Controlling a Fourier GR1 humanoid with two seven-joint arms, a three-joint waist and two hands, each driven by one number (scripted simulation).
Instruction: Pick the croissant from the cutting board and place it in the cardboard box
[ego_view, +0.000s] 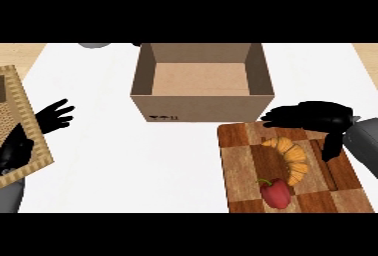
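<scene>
A golden croissant (292, 159) lies curved on the checkered wooden cutting board (244, 165) at the lower right. The open cardboard box (201, 80) stands just behind the board, its inside bare. My right hand (314, 117) hovers over the board's far edge, just above and behind the croissant, fingers spread toward the left and the thumb hanging down on the croissant's right side. It holds nothing. My left hand (53, 116) rests open at the left edge, fingers to the right.
A red bell pepper (277, 194) lies on the board touching the croissant's near end. A woven mat or tray (29, 132) sits at the left edge, partly over my left forearm. A grey object (94, 45) peeks in at the top.
</scene>
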